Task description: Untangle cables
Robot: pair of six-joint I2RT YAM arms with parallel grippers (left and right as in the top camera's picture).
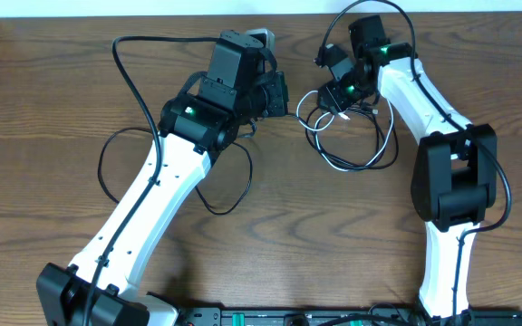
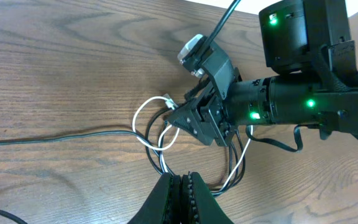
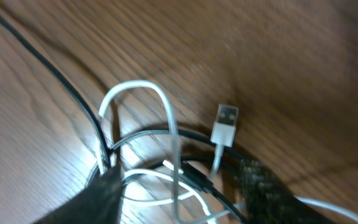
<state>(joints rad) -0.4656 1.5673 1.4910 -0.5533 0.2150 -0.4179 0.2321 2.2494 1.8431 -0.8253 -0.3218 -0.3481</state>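
Lining up a grab on the cables (image 3: 135, 83), knotted on the table (image 1: 53, 81) between both arms

Right gripper (image 3: 185, 186) straddles the strands, jaws apart, nothing pinched yet. Next it needs one strand, pulled clear. Left gripper (image 2: 180, 182) is shut, high above the table. Right wrist cam shows the white plug (image 3: 224, 124) up close; overhead can't make it out.

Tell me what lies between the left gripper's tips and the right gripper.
Left wrist view: black and white strands of the cables cross the gap between the left gripper and the right gripper.
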